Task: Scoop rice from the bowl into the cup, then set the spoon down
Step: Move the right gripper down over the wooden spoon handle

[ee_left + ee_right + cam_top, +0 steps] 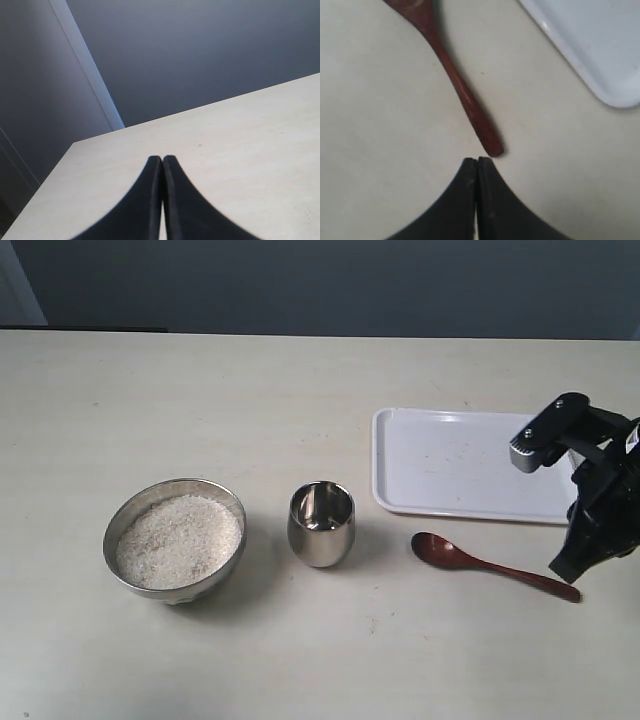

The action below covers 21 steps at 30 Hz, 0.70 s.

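The dull steel bowl (175, 538) stands at the left of the table, holding a pale heap of rice (177, 541). To its right is the small shiny cup (321, 524), upright. The dark red-brown wooden spoon (495, 566) lies flat on the table right of the cup, its oval bowl toward the cup and its handle end (492, 146) just beyond my right gripper (477, 160). That gripper (562, 568) is shut with nothing in it, hovering at the handle's tip. My left gripper (161, 158) is shut and empty over bare table; it is out of the exterior view.
A white rectangular tray (455, 464) lies behind the spoon at the right; its corner (615, 95) shows in the right wrist view. The black right arm (600, 490) rises over the tray's right end. A grey wall (200, 55) stands beyond the table.
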Each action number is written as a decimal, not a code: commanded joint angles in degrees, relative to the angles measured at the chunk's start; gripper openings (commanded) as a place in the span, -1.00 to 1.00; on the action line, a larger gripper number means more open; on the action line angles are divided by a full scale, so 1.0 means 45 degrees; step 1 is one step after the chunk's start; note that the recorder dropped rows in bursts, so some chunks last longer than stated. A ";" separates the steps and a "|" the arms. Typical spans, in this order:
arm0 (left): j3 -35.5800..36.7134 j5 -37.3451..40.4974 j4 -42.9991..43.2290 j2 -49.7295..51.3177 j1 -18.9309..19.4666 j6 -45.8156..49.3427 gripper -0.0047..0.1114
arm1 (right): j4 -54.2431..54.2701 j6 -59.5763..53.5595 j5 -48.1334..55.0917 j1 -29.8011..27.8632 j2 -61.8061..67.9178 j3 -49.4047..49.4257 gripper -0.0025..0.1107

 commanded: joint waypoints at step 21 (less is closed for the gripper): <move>-0.0028 -0.0051 -0.0006 -0.0069 -0.0061 -0.0047 -0.91 | -0.0493 -0.0524 -0.0992 0.0036 0.1699 -0.0046 -0.17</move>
